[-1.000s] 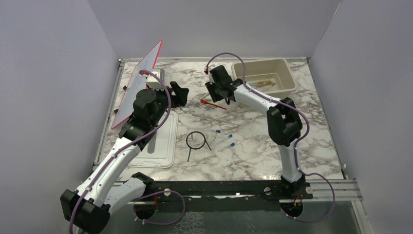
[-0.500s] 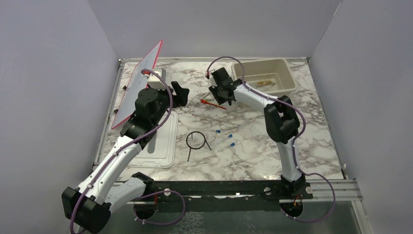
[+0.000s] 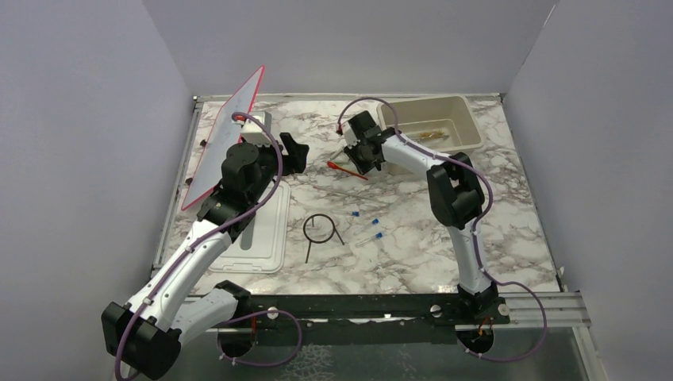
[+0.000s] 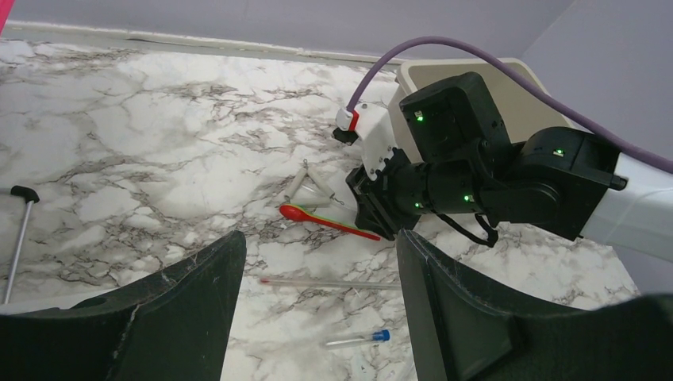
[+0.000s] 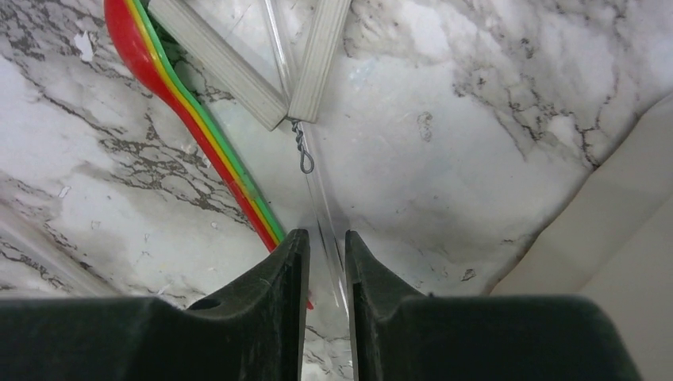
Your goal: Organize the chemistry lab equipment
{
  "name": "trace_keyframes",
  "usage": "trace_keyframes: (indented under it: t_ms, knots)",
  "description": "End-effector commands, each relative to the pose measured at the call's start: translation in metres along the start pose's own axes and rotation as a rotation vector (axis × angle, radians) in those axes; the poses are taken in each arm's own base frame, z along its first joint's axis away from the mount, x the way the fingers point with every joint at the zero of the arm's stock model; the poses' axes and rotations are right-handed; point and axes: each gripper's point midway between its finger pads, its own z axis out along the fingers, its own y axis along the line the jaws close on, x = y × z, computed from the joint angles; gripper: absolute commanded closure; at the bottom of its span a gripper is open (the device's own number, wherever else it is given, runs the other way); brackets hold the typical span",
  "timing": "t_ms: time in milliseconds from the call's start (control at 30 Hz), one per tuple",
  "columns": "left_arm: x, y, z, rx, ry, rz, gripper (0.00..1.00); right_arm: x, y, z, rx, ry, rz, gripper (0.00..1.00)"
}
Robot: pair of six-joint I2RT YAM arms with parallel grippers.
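step: pick-up of thin clear rod (image 5: pixel 317 190) | rod: flat on surface (image 5: pixel 444 119), beside red stick (image 5: pixel 214 151), between right tool (image 5: pixel 325 236) tips | right tool: nearly closed, clamp cannot be told | left tool (image 4: pixel 321 238): wide open, empty | next: probably squeeze firmly, lift level

- The tub (image 3: pixel 471 127) sits at the far right of the bench (image 3: pixel 413 262), with small items lying in it.
- The board (image 3: pixel 242 99) leans tilted along the far left edge. The slotted lid (image 3: pixel 270 232) lies flat in front of it.
- The stick (image 3: pixel 347 170) lies just left of the tub, with the wire triangle (image 4: pixel 309 184) just behind it.
- A thin clear rod (image 5: pixel 313 190) runs from the triangle's corner to between the right gripper's (image 5: pixel 327 238) fingers.
- A long tube (image 4: pixel 325 282) lies in front of the stick.
- The wire ring with legs (image 3: pixel 320 229) stands mid-bench, right of the lid, with capped tubes (image 3: pixel 373 237) just to its right.
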Motion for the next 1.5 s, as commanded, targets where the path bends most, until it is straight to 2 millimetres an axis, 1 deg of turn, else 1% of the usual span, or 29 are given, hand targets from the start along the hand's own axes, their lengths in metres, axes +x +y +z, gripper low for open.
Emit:
trace_keyframes:
  t_ms: [0,100,200,300,400,567,633,767,1067,1133,1200,1367,1467]
  knots:
    - [-0.006,0.000,0.000,-0.003,-0.019,0.010,0.27,0.019,0.015,0.006,-0.126,0.077,-0.041,0.74]
    - [-0.006,0.000,0.000,-0.002,-0.019,0.010,0.27,0.028,0.021,0.001,-0.166,0.113,-0.054,0.79]
    - [-0.007,-0.002,0.000,0.005,-0.022,0.007,0.27,0.031,0.023,-0.007,-0.181,0.128,-0.061,0.86]
    - [-0.007,-0.003,-0.001,0.013,-0.022,0.003,0.27,0.029,0.023,-0.020,-0.183,0.127,-0.062,0.93]
    - [-0.008,-0.004,-0.002,0.017,-0.024,0.001,0.27,0.029,0.022,-0.034,-0.188,0.137,-0.068,0.96]
    - [-0.008,-0.005,-0.003,0.022,-0.028,-0.002,0.27,0.038,0.022,-0.054,-0.195,0.186,-0.075,0.97]
    - [-0.008,-0.005,-0.004,0.023,-0.029,-0.005,0.27,0.042,0.018,-0.062,-0.174,0.220,-0.073,0.97]
    - [-0.007,-0.006,-0.005,0.030,-0.029,-0.011,0.27,0.043,0.009,-0.073,-0.119,0.220,-0.068,0.97]
    - [-0.001,-0.007,-0.009,0.042,-0.015,-0.031,0.27,0.046,0.003,-0.104,-0.085,0.186,-0.086,0.97]
    - [-0.002,-0.007,-0.010,0.041,-0.016,-0.031,0.27,0.041,0.003,-0.114,-0.085,0.150,-0.087,0.97]
    - [-0.003,-0.007,-0.010,0.041,-0.017,-0.032,0.28,0.031,0.002,-0.125,-0.080,0.102,-0.086,0.97]
    - [-0.004,-0.008,-0.009,0.042,-0.019,-0.037,0.27,-0.005,-0.003,-0.156,-0.058,-0.053,-0.059,0.97]
    - [-0.003,-0.008,-0.009,0.042,-0.016,-0.041,0.27,-0.024,-0.015,-0.169,-0.007,-0.135,-0.015,0.97]
